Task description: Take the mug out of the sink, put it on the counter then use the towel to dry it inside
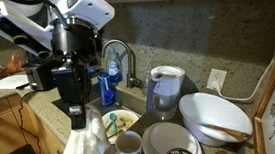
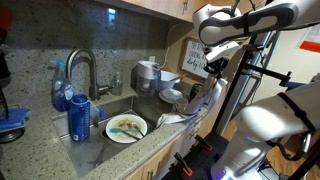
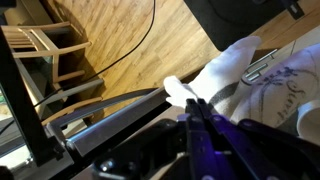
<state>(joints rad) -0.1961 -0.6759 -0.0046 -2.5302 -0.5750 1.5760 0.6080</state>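
We see the gripper [image 3: 200,112] in the wrist view with its two fingers pinched together on a fold of the towel [image 3: 228,68]. The whitish cloth spreads out past the fingertips, above a wooden floor. In an exterior view the sink [image 2: 148,112] is set into the speckled counter [image 2: 45,150]. A plate [image 2: 127,127] smeared with food scraps lies in the basin, and the curved chrome faucet [image 2: 82,68] rises behind the sink. A blue container [image 2: 78,116] stands at the sink's rim just beside the faucet. In that view the towel hangs from the arm over the sink's far end, and we cannot make out the mug there. In an exterior view the mug [image 1: 129,144] is out of the sink. It stands upright, mouth up, on the counter at the sink's edge nearest that camera. The towel's hanging end is just beside the mug, on the side toward the arm, and we cannot tell whether the two touch. A white-lidded pitcher [image 1: 165,87] stands beside the sink, on the side away from the arm. A big white bowl [image 1: 214,116] sits further from the sink than the pitcher.
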